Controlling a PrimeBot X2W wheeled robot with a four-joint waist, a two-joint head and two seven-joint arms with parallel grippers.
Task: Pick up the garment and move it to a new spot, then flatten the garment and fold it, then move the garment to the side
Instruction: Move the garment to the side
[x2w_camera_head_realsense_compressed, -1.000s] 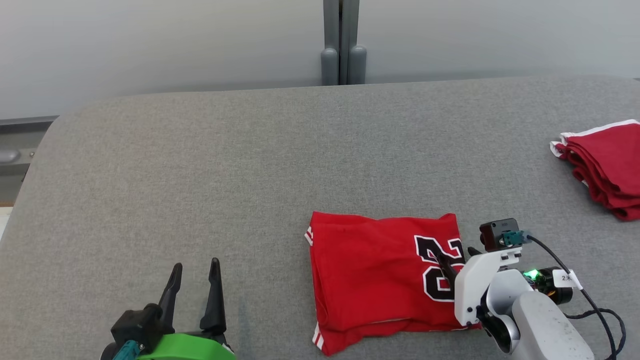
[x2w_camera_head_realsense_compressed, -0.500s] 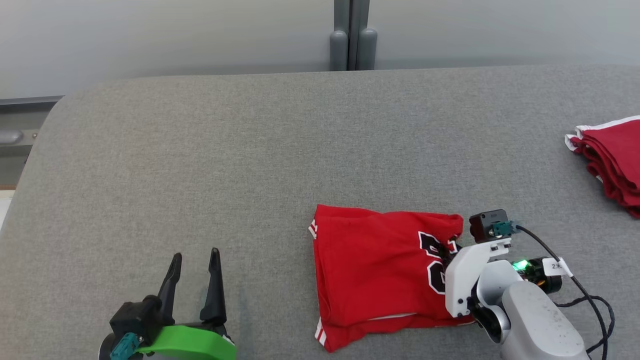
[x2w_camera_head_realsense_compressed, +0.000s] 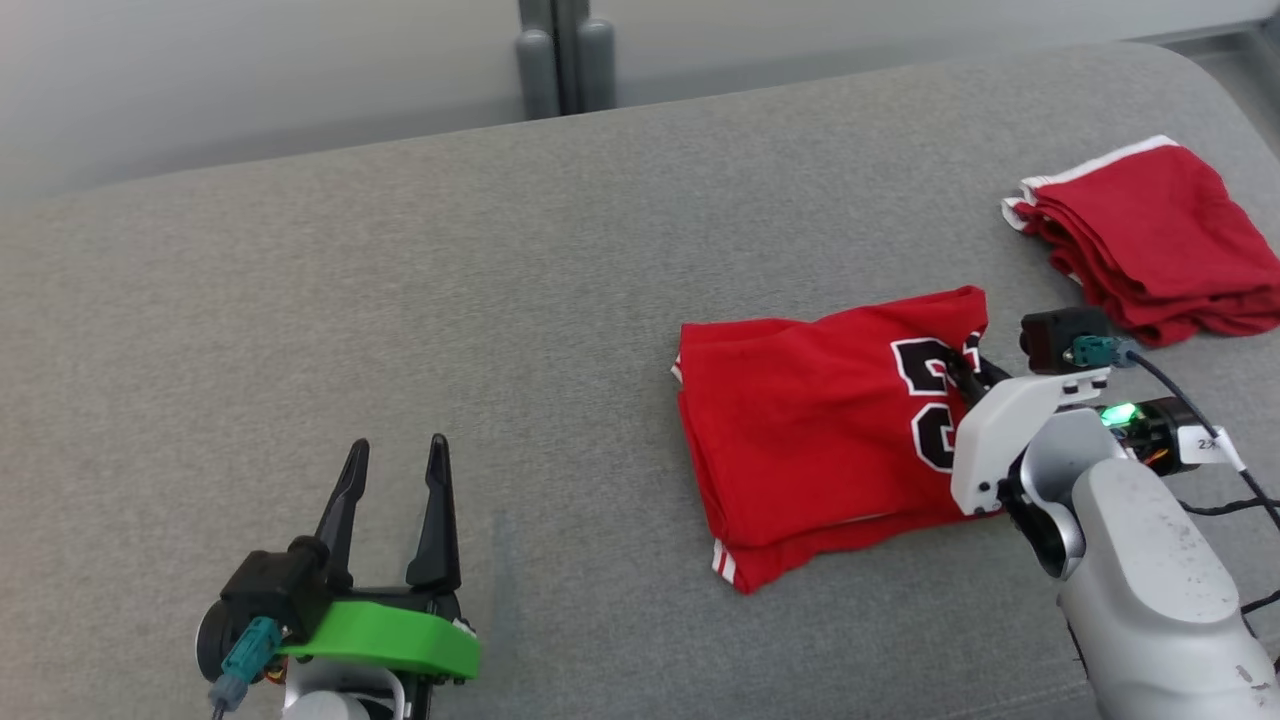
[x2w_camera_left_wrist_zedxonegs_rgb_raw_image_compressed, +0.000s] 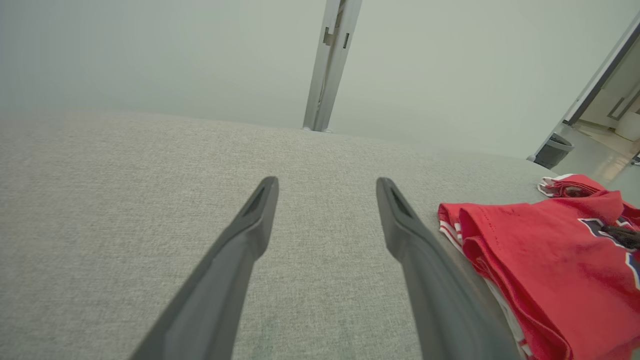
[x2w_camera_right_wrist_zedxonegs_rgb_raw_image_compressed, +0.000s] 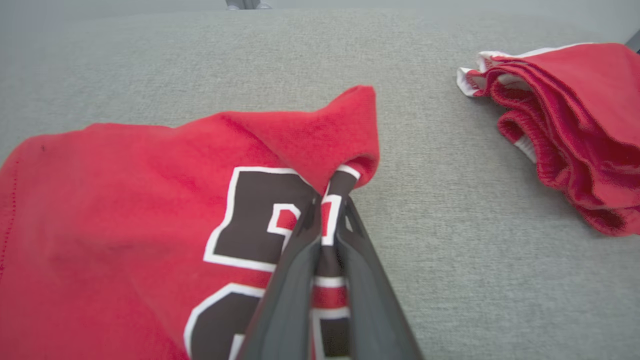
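The garment (x2w_camera_head_realsense_compressed: 810, 425) is a folded red jersey with a black, white-edged number, lying on the grey padded table (x2w_camera_head_realsense_compressed: 400, 300). My right gripper (x2w_camera_head_realsense_compressed: 968, 372) is shut on the garment's right edge at the number. In the right wrist view the two fingers pinch a fold of the garment (x2w_camera_right_wrist_zedxonegs_rgb_raw_image_compressed: 150, 210) and its corner stands lifted above the right gripper (x2w_camera_right_wrist_zedxonegs_rgb_raw_image_compressed: 327, 207). My left gripper (x2w_camera_head_realsense_compressed: 395, 455) stands open over bare table at the lower left, well left of the garment. In the left wrist view the left gripper (x2w_camera_left_wrist_zedxonegs_rgb_raw_image_compressed: 325, 186) is open with nothing between its fingers, the garment (x2w_camera_left_wrist_zedxonegs_rgb_raw_image_compressed: 540, 260) to its right.
A second folded red cloth with white trim (x2w_camera_head_realsense_compressed: 1140, 235) lies at the table's far right, also in the right wrist view (x2w_camera_right_wrist_zedxonegs_rgb_raw_image_compressed: 570, 120). A grey post (x2w_camera_head_realsense_compressed: 560, 55) stands behind the table's far edge. A black cable (x2w_camera_head_realsense_compressed: 1200, 430) trails from my right wrist.
My right gripper has closed on the garment's right edge and lifted that corner. The head camera has turned, shifting the whole picture. The left gripper has stayed open.
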